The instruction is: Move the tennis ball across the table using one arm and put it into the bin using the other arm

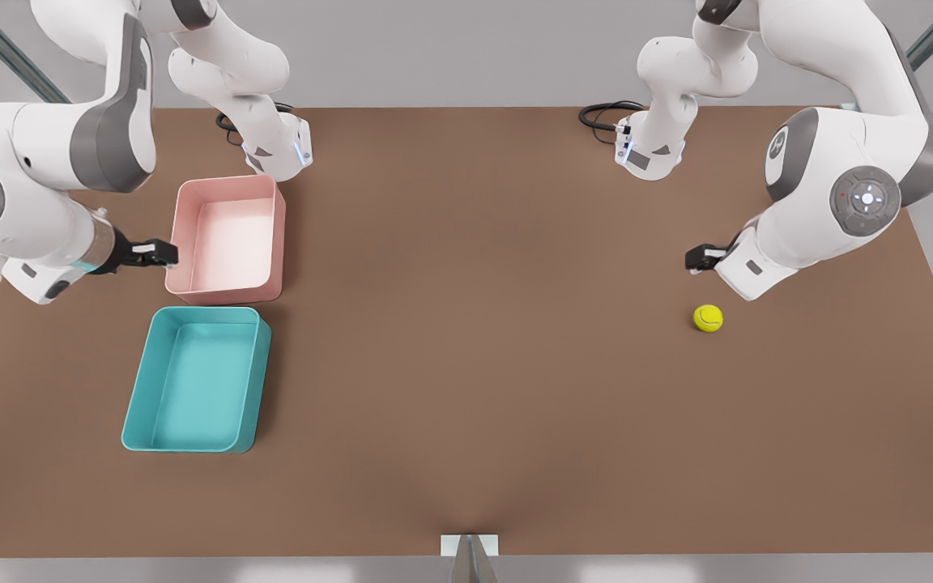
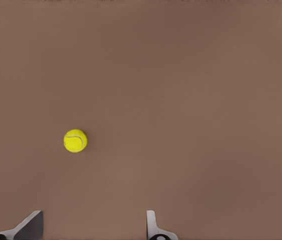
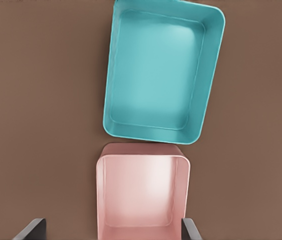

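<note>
Resting untouched on the table (image 1: 466, 364) near the empty, spread-fingered left gripper (image 2: 93, 227), the tennis ball (image 1: 708, 317) awaits transfer; the right gripper (image 3: 113, 232), likewise spread and empty, waits by the bin (image 1: 191, 380).

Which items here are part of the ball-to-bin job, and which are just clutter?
Job:
- small yellow-green tennis ball, on the brown table
- teal rectangular plastic bin
- left gripper, open near the ball
- right gripper, open by the bins

Clutter:
- smaller pink plastic bin
</note>
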### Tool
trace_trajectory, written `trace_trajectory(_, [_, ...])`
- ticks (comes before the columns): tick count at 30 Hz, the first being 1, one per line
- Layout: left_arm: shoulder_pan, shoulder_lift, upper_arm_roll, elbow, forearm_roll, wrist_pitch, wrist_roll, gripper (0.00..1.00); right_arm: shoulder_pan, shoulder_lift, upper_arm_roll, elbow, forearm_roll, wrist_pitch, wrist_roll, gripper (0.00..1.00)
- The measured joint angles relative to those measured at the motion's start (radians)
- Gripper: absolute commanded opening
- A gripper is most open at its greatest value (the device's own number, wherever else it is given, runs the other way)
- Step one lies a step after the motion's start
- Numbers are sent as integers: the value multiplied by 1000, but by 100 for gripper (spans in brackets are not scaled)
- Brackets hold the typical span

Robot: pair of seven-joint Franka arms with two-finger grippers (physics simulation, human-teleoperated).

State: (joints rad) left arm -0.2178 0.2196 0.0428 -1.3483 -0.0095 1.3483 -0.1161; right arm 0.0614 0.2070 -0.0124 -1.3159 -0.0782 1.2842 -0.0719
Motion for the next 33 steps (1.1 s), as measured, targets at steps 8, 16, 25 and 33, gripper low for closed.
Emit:
trace_trajectory(8, [31, 27, 80, -144, 2, 115, 43, 21, 14, 6, 0, -31, 12, 32, 37, 100])
trace_trajectory(16, [152, 141, 166, -363, -8, 399, 528, 21, 9, 25, -12, -27, 35, 80, 61, 100])
trace_trajectory(25, [201, 217, 214, -637, -11, 795, 1265, 21, 19, 31, -10, -30, 35, 92, 77, 100])
trace_trajectory(33, [201, 209, 220, -698, -13, 850, 1648, 21, 18, 33, -9, -30, 33, 94, 83, 100])
